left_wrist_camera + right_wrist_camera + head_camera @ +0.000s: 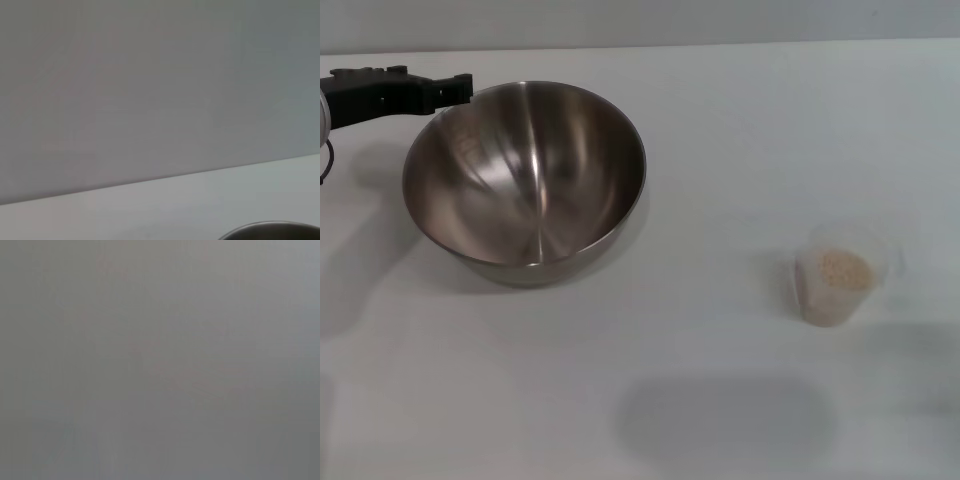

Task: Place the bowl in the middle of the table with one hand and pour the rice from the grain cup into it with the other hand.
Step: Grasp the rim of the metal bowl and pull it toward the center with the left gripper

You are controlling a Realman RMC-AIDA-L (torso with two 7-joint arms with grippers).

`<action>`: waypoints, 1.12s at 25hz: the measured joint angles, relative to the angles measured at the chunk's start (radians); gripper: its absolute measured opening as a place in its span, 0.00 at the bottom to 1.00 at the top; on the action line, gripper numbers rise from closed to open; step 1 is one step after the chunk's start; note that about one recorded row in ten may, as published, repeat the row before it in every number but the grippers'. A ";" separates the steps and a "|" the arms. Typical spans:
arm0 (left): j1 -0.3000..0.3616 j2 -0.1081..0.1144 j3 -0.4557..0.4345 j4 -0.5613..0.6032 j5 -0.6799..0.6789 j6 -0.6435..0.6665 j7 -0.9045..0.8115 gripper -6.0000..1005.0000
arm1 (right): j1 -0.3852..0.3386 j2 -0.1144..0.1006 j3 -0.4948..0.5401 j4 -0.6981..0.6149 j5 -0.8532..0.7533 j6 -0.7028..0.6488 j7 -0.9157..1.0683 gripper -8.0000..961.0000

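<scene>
White counter (740, 130) meets a plain grey wall. Bowl (525, 180) sits left, left gripper (460, 88) at its rim, fingers' state unclear; rice (840, 270) cup (835, 285) right.

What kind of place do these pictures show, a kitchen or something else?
Probably a test bench, not a real kitchen: a plain white table before a bare wall holds only a steel bowl and a grain cup of rice, with the left gripper at the bowl's rim.

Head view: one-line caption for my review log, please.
Left gripper at the far-left rim of the empty steel bowl; grain cup of rice stands apart on the white table.
</scene>
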 joint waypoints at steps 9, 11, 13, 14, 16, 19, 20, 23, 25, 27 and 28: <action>-0.016 0.000 0.011 0.077 0.002 0.022 0.038 0.85 | -0.006 0.002 -0.001 -0.003 0.000 -0.006 0.000 0.86; -0.017 -0.002 0.012 0.088 -0.002 0.023 0.051 0.84 | -0.006 0.002 -0.001 -0.003 0.000 -0.006 0.000 0.86; -0.020 -0.002 0.014 0.101 -0.006 0.028 0.061 0.84 | -0.006 0.002 -0.001 -0.003 0.001 -0.004 0.000 0.86; -0.025 -0.002 0.015 0.115 -0.006 0.037 0.065 0.84 | -0.006 0.001 -0.001 -0.003 0.002 -0.004 0.000 0.86; -0.038 0.000 0.016 0.159 -0.005 0.067 0.071 0.84 | -0.005 0.001 -0.001 -0.003 0.002 -0.003 0.000 0.86; -0.054 0.000 0.018 0.208 0.000 0.100 0.081 0.84 | -0.001 0.000 -0.001 -0.003 0.002 0.000 0.000 0.86; -0.054 0.000 0.018 0.208 0.000 0.100 0.081 0.84 | -0.001 0.000 -0.001 -0.003 0.002 0.000 0.000 0.86; -0.065 0.000 0.021 0.233 0.001 0.104 0.086 0.84 | 0.002 -0.001 -0.001 -0.003 0.002 0.002 0.000 0.86; -0.068 0.000 0.024 0.239 0.001 0.103 0.087 0.84 | 0.004 -0.001 -0.001 -0.003 0.003 0.002 0.000 0.86; -0.068 0.000 0.032 0.239 0.001 0.100 0.088 0.84 | 0.007 -0.001 -0.001 -0.003 0.004 0.003 0.000 0.86; -0.068 0.000 0.032 0.239 0.001 0.100 0.088 0.83 | 0.007 -0.001 -0.001 -0.003 0.004 0.003 0.000 0.86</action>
